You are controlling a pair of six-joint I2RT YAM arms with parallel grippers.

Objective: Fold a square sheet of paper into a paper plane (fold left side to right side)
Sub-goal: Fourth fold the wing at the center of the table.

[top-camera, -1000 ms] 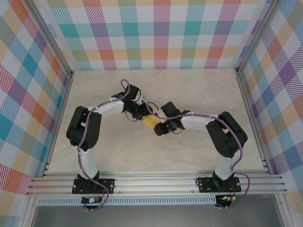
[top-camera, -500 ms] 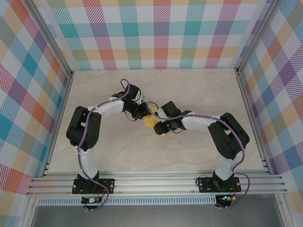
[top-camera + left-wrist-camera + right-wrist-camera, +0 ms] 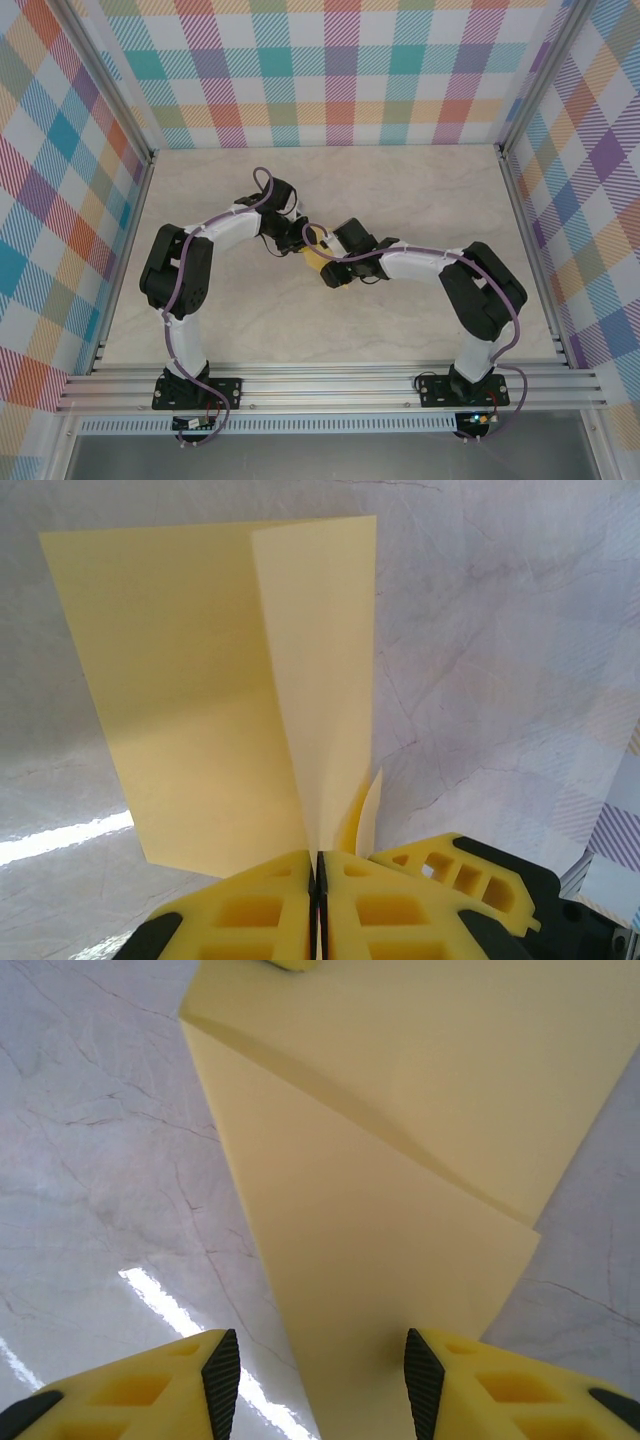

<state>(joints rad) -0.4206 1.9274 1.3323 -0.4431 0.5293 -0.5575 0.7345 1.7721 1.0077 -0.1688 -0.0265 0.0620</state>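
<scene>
The paper (image 3: pixel 316 256) sits around the middle of the surface (image 3: pixel 420 190), well away from all four edges, and both arms reach in over it from the near edge. There's loads of bare room toward the far edge and out to both side edges. The only tight spot is the centre, where the left pincer (image 3: pixel 305 240) and right pincer (image 3: pixel 331 275) are crowded right up against each other with the paper between them.

From above you barely get the paper, just a yellow scrap poking out under the wrists. The left wrist cam fills that in: the left pincer's jaws are pressed together, clamped on the paper's near edge, with a narrow flap lifted along a crease and the wider part lying flatter beside it. On the right wrist cam the right pincer is apart, with one finger (image 3: pixel 215 1380) either side of a paper corner and no grip on it, and a diagonal fold casts a shadow across the sheet. Can't tell if those fingers touch the surface
</scene>
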